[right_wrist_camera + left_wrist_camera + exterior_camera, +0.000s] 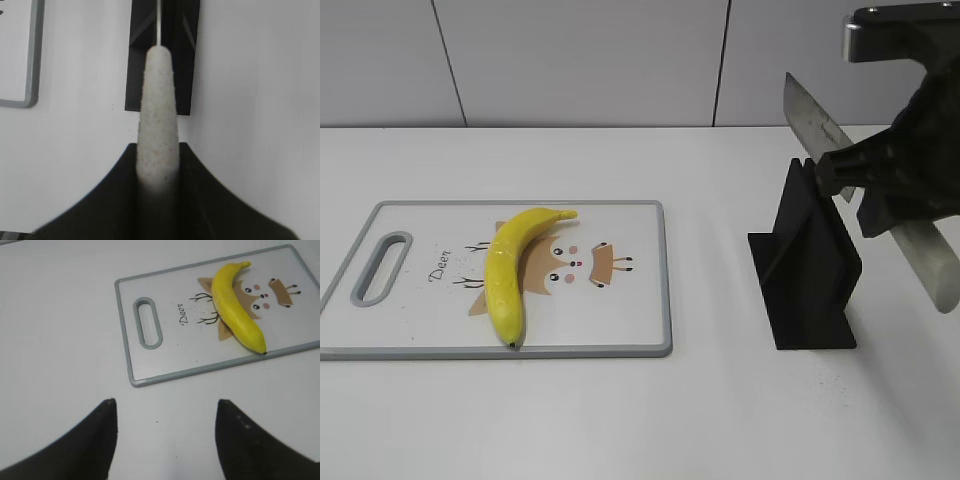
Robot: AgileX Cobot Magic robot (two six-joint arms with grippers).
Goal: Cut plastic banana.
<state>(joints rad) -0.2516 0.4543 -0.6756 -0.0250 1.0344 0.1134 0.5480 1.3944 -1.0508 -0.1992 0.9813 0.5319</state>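
The plastic banana (510,270) lies whole on the white cutting board (640,300), stem at the back and dark tip at the front edge; it also shows in the left wrist view (234,307). My right gripper (158,150) is shut on the pale speckled handle of a knife (157,115). In the exterior view the knife's steel blade (812,120) points up and left above the black knife stand (810,270), and the gripper (865,175) holds it there. My left gripper (165,407) is open and empty over bare table in front of the board (150,362).
The black knife stand also shows in the right wrist view (165,45), right of the board's corner (30,75). A grey panelled wall (580,60) runs behind the white table.
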